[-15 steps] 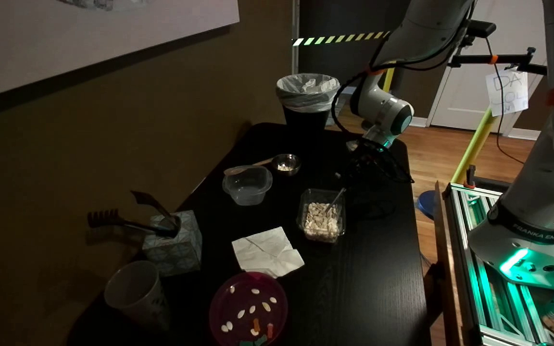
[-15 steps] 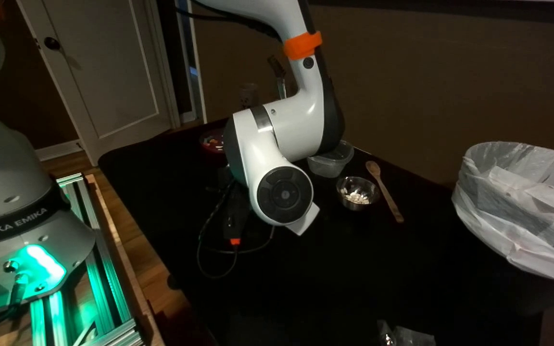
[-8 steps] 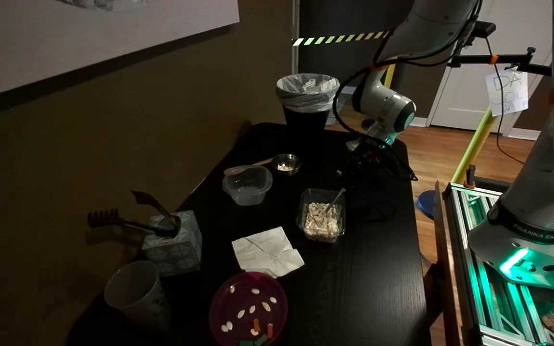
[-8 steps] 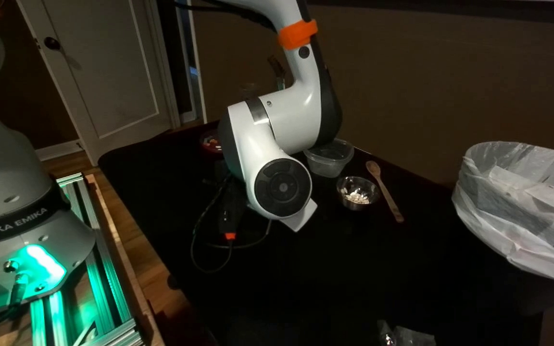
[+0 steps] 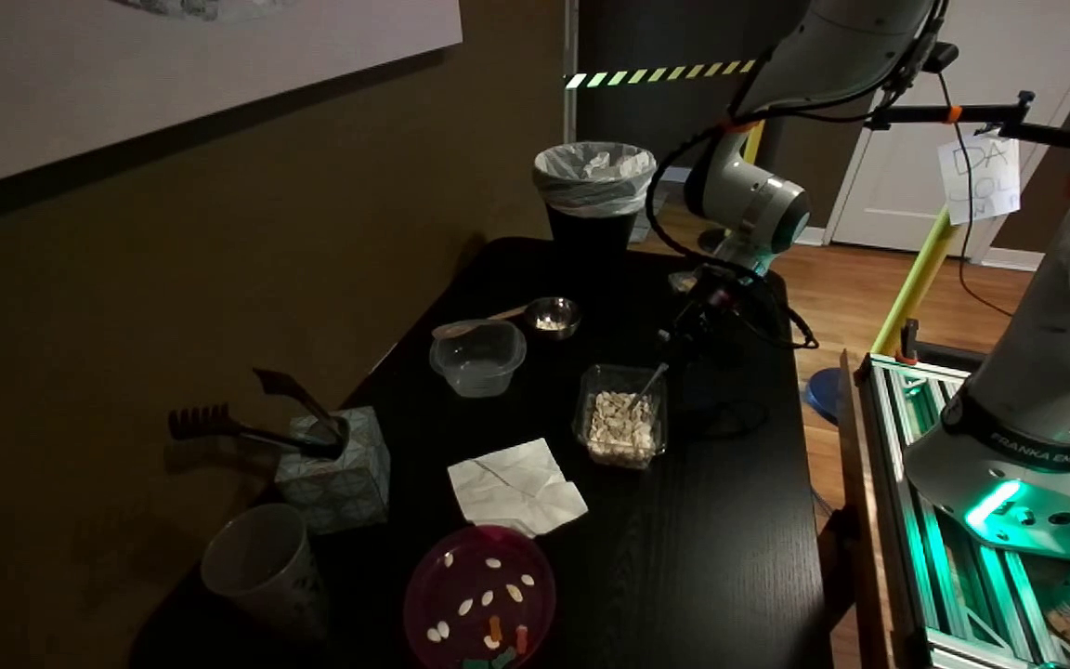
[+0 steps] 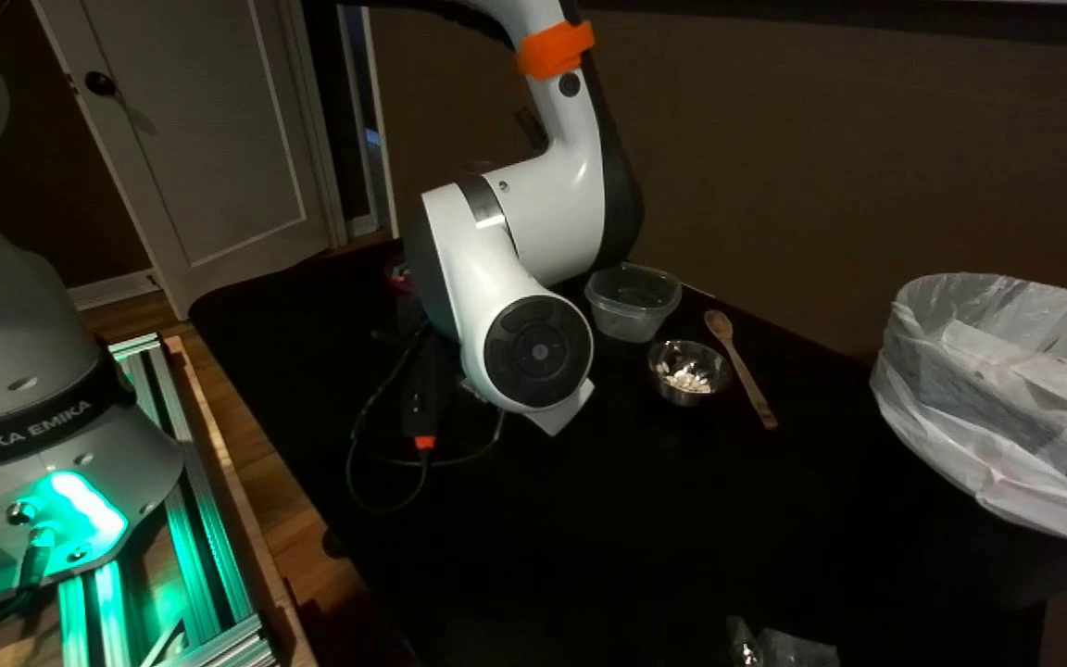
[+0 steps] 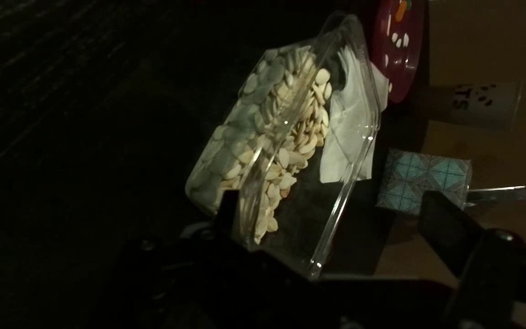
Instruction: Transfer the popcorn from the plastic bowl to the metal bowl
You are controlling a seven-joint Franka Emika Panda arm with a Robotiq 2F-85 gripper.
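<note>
A clear plastic container (image 5: 621,418) holds many pale, flat seeds (image 5: 619,432); nothing looks like popcorn. A thin spoon handle (image 5: 654,379) leans out of its far end. In the wrist view the container (image 7: 349,183) and seeds (image 7: 281,137) fill the middle. The small metal bowl (image 5: 565,311) stands farther back with a few white pieces in it, and it also shows in an exterior view (image 6: 689,372). My gripper (image 7: 330,201) is open and empty, fingers wide apart, near the container's far end. In an exterior view the gripper (image 5: 670,334) is dark; the arm hides it elsewhere.
A clear plastic tub (image 5: 477,358) and a wooden spoon (image 5: 461,329) lie beside the metal bowl. A lined trash bin (image 5: 593,190) stands behind. A napkin (image 5: 518,488), purple plate (image 5: 470,581), cup (image 5: 261,562) and tissue box (image 5: 335,474) with utensils stand nearer.
The arm and gripper have drifted slightly away from the seed container and the metal bowl, toward the robot base side of the table. The containers and their contents look unmoved.
</note>
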